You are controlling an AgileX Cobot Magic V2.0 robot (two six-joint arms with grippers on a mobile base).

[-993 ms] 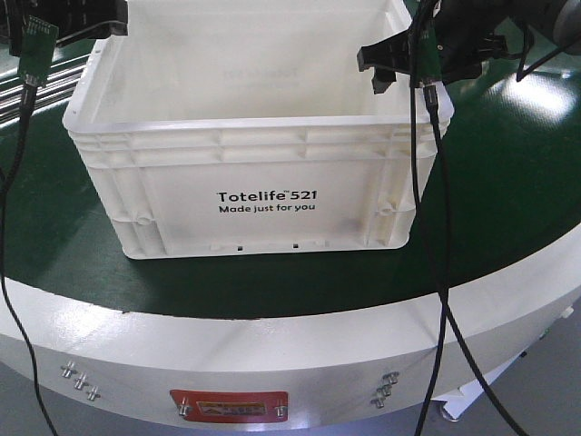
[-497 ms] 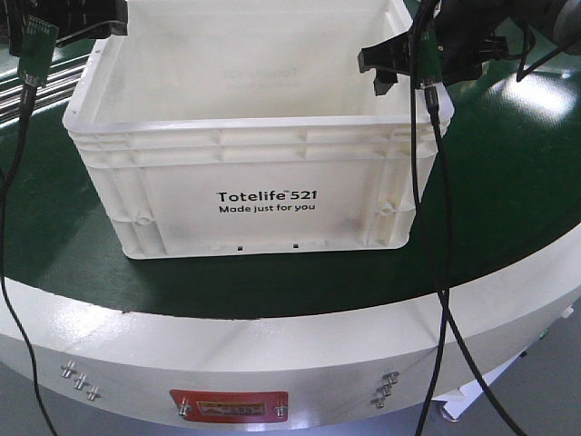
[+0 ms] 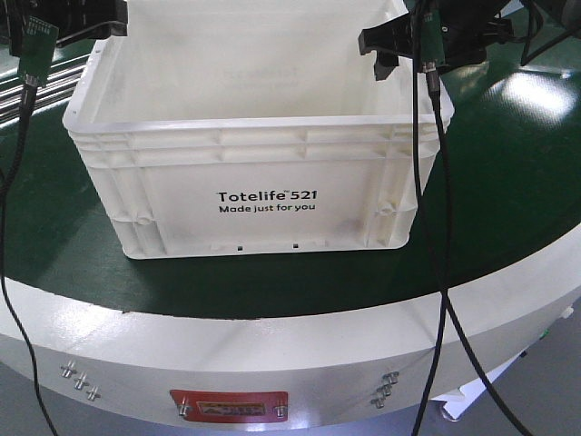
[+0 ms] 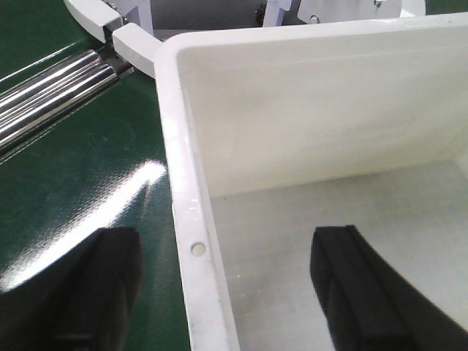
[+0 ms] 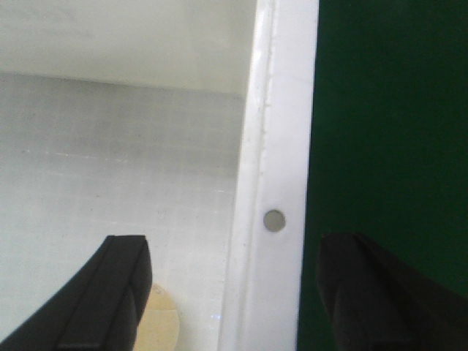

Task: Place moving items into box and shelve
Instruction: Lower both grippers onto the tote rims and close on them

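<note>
Box (image 3: 263, 173): one, white, upright, open-topped, near the tabletop (image 3: 508, 200) front edge. Its long axis runs along that edge and its print faces it.
Left pincer (image 4: 219, 281): open, astride the box's left rim, one finger inside and one outside.
Right pincer (image 5: 248, 292): open, astride the right rim in the same way.
Pale rounded shape (image 5: 159, 322): one, on the box floor, mostly hidden.

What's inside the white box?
A rounded cream bit shows on the box floor, partly behind the right gripper. The front wall hides most of the floor.
</note>
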